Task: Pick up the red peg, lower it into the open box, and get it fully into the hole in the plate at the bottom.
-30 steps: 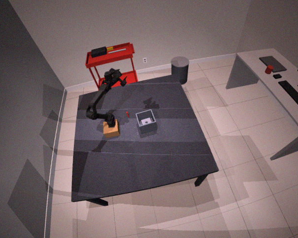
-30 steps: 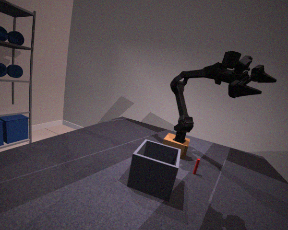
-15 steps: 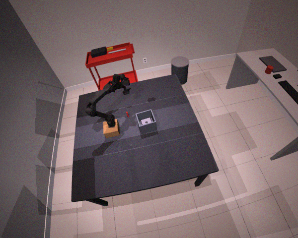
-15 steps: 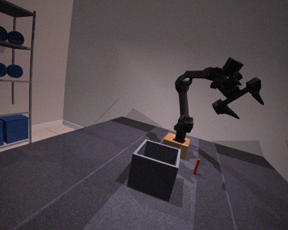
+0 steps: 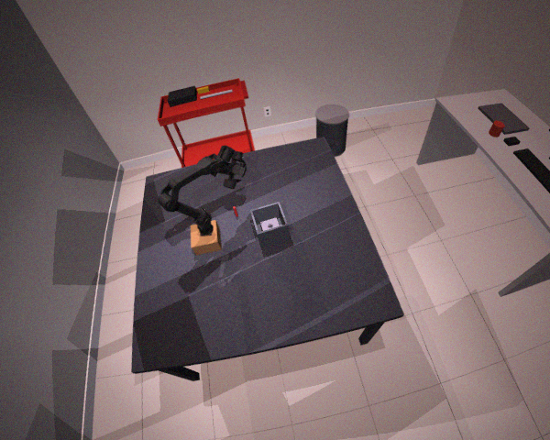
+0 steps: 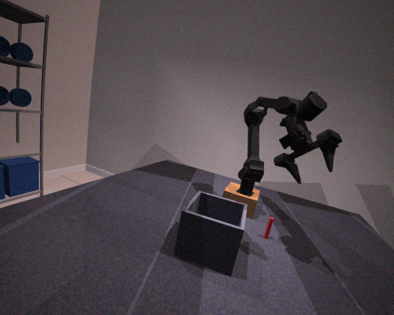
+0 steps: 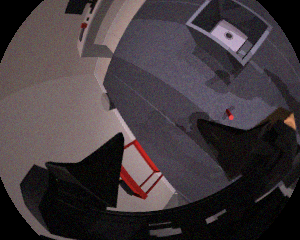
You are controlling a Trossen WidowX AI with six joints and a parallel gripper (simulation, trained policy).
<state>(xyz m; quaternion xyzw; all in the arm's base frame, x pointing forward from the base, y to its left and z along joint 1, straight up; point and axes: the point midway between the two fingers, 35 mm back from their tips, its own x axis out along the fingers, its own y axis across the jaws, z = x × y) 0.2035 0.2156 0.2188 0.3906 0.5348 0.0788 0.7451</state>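
My claw [image 5: 236, 176] [image 6: 315, 176] [image 7: 161, 129] hangs wide open and holding nothing above the table [image 5: 284, 293] [image 6: 105, 271] [image 7: 160, 85], the red peg [image 5: 236, 211] [image 6: 268, 228] [image 7: 230, 114] standing near the open box [image 5: 269, 230] [image 6: 209, 233] [image 7: 217, 42].

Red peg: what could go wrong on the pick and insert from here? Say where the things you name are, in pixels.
1. The red peg [image 5: 236, 211] [image 6: 268, 228] [image 7: 229, 114] stands upright on a small footprint beside the box; a jaw brushing it on descent could tip it.
2. The open jaws are high and off to one side of the peg, so a poor approach could miss it.
3. The plate [image 5: 269, 223] [image 7: 229, 35] sits deep inside the box [image 5: 279, 204] [image 6: 209, 244] [image 7: 256, 48]; the jaws might hit its walls.
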